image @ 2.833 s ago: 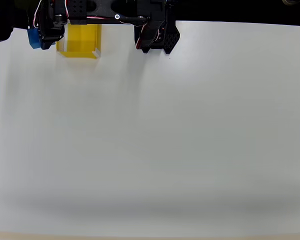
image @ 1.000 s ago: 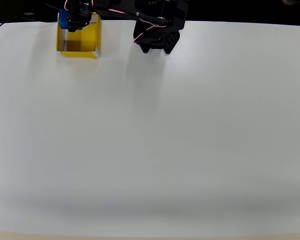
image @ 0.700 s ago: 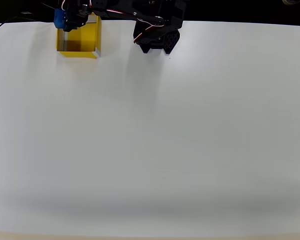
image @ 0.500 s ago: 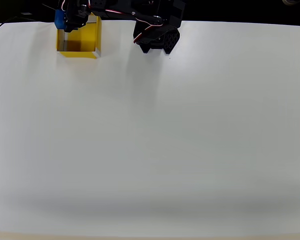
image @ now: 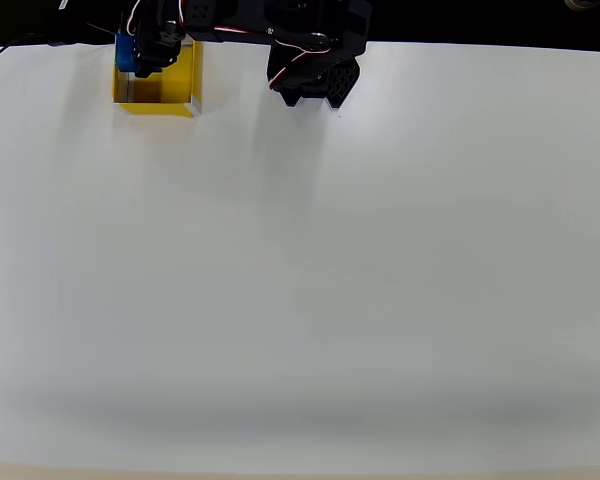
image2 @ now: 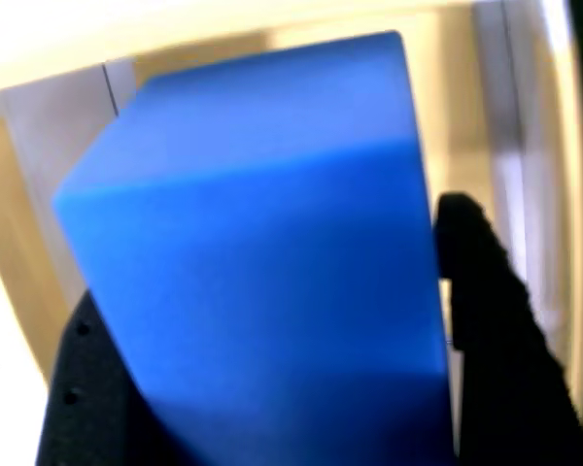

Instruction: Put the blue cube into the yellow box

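Blue cube [image2: 262,252], small solid bright-blue matte block, sits clamped betw. the black two-finger gripper [image2: 262,388], one dark finger [image2: 481,320] pressed to each side in wrist view. Behind it, pale inner walls of the square open-topped yellow box [image: 175,85]. In overhead view the cube [image: 126,53] hangs over the box's upper-left corner, at far left edge of the white table [image: 310,280], w/ the black arm [image: 280,30] reaching from its base [image: 315,75] to the right.

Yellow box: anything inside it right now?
Overhead, the yellow box shows bare yellow floor; the gripper, shut on the blue cube, covers its upper-left corner. Nothing else visible inside.
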